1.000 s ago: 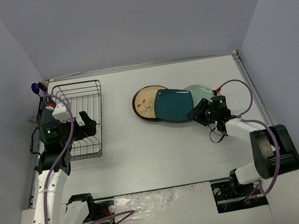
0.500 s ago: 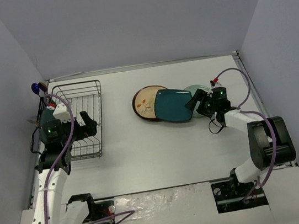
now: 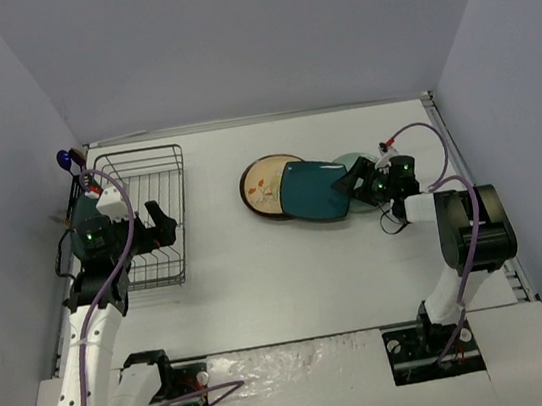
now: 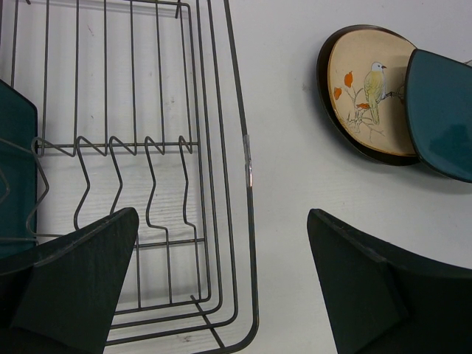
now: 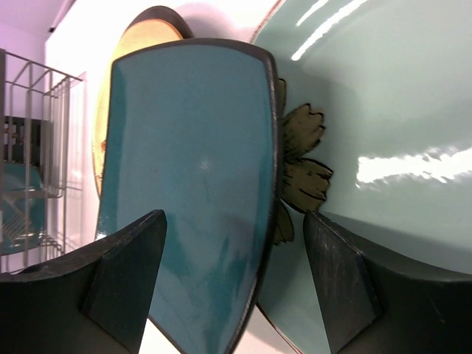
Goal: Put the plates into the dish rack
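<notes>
The white table (image 3: 262,285) carries everything. On its left side sits the dish rack (image 3: 150,169), a black wire frame. The left wrist view shows one dark teal plate (image 4: 15,169) standing in it at the far left, and no other plate shows among the tines (image 4: 151,169) in that view.

Well apart from the rack, toward the right, three plates lie flat in an overlapping cluster. The cream plate (image 3: 264,186) has a brown rim and a bird painted on it. The second teal plate (image 3: 315,190) lies over its right side, and the mint plate (image 3: 361,163) sits partly under the teal one's other edge.

The left gripper (image 3: 160,224) hangs over the rack's near part with its jaws spread wide, grasping nothing. The right gripper (image 3: 352,183) is low at the right edge of the second teal plate. In its own view its fingers (image 5: 125,287) stand apart on either side of that plate's near end, released rather than clamped. Whether a pad touches the rim I cannot tell from here.

With one plate racked and three left, the step in hand looks like picking up the top teal plate. The next move probably calls for closing on its raised rim, where it rides over the mint plate. It would then be lifted clear without dragging the two plates beneath, carried across the table, and tipped upright into a slot beside the first.
</notes>
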Robot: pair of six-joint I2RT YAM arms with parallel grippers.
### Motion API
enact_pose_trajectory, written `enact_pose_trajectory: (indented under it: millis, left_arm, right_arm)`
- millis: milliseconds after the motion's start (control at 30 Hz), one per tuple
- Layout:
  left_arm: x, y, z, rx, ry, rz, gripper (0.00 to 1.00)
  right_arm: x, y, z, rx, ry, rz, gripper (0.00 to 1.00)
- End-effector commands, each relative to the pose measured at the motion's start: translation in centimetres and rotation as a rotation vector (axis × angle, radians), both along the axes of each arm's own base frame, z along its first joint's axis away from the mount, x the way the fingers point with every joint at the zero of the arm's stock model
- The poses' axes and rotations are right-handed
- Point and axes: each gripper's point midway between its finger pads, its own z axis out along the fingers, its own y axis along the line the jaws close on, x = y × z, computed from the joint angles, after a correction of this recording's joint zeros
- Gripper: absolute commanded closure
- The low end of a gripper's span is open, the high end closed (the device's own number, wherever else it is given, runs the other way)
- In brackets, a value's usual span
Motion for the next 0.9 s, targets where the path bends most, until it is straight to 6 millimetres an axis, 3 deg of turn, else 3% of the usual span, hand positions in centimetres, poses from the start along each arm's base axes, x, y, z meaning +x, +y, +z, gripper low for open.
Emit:
enact_pose_trajectory:
  millis: [0, 200, 267, 467, 667, 800, 867]
  left_arm:
    - [1.0, -0.2, 3.0, -0.004, -0.089, -0.009, 0.03]
    - [0.9, -0.1, 3.0, -0.001, -0.091, -0.005, 0.03]
    - [0.9, -0.1, 3.0, 0.001, -0.092, -0.003, 0.03]
    - [0.9, -0.1, 3.0, 0.000, -0.091, -0.006, 0.03]
    - [1.0, -0.3, 2.9, -0.009, -0.086, -0.013, 0.03]
    - [1.1, -0.3, 2.8, -0.008, -0.079, -0.015, 0.03]
    - [1.1, -0.4, 3.1, -0.012, -0.088, -0.017, 0.03]
  right_arm:
    - [0.8, 1.3, 0.9, 0.071, -0.040, 0.063, 0.30]
    - [0.5, 2.3, -0.2, 0.158, -0.017, 0.095, 0.40]
    - [0.8, 1.3, -0.3, 0.164, -0.019, 0.067, 0.44]
    - [0.8, 0.5, -0.1, 0.191, -0.020, 0.043, 0.70]
    - [0.8, 0.7, 1.5, 0.262, -0.060, 0.053, 0.96]
    - [0.6, 1.1, 3.2, 0.302, -0.104, 0.077, 1.00]
    - [0.5, 1.4, 5.1, 0.333, -0.142, 0.094, 1.00]
